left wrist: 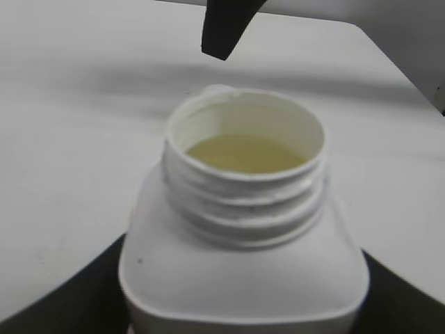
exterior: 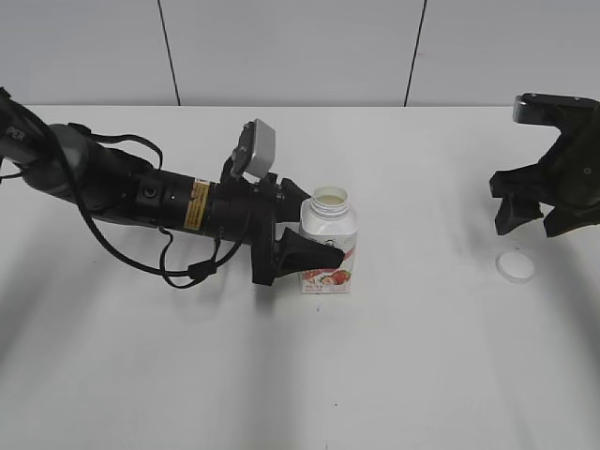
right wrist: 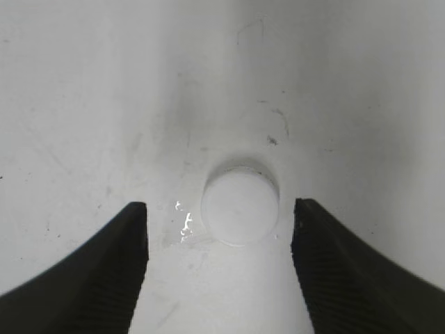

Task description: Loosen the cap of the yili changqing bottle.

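Two arms share the table [exterior: 281, 375], and the work looks all but finished. On the left, the left gripper [exterior: 302, 236] lies nearly flat and clamps the yili changqing bottle [exterior: 329, 246] across its squarish body, one finger [exterior: 309, 253] dark against the pink-red label. The bottle stands upright near the middle of the table, its threaded neck bare and pale liquid visible inside (so tipping it would spill). I judge it light, thin-walled and somewhat squeezable: a hold low on the flat sides suits it, firm enough to resist twisting yet not so hard that liquid wells up.

Farther right, well apart from the bottle, the cap [exterior: 516, 266] lies flat on the table. The right gripper [right wrist: 220, 278] hovers over it with jaws spread wide, the cap between the two fingers [right wrist: 111, 271] and touching neither. Small, stiff and smooth, the cap would probably slip unless pinched squarely across its rim.
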`<state>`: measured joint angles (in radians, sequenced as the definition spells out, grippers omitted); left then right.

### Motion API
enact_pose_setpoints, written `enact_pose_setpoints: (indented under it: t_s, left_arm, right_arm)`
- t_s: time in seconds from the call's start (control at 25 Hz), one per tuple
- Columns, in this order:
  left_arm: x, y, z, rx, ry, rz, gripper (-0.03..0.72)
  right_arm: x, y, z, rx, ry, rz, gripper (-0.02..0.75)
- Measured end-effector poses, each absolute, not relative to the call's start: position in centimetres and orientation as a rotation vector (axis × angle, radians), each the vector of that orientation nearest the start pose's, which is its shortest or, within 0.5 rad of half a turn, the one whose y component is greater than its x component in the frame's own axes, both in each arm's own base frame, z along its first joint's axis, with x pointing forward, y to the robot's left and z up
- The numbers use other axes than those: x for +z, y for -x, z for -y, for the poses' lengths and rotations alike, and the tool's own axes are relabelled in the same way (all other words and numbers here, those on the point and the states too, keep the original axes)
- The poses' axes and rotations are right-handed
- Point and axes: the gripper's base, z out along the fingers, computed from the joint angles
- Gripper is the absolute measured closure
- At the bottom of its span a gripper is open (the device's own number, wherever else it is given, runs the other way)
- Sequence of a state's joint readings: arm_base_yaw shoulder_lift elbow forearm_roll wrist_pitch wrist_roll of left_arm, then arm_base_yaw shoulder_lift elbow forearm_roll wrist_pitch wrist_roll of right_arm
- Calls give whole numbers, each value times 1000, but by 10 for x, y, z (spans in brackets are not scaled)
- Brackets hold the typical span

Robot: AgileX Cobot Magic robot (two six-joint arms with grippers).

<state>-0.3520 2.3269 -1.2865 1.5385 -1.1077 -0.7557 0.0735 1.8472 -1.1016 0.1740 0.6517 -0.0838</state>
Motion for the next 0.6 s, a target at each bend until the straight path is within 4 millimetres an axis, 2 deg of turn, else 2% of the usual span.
enact_pose_setpoints:
  t_s: [0.2, 0.4, 0.6]
  left_arm:
    - [80, -356, 218, -1146, -1429, -1531, 136]
    - [83, -356, 219, -1167, -1411, -1548, 113]
    - [102, -356, 219, -1142, -1437, -1504, 113]
  right_arm:
    - [161, -349, -35, 175, 47, -2872, 223]
    - [161, -349, -35, 175, 47, -2871, 223]
    - [161, -349, -35, 175, 47, -2871, 223]
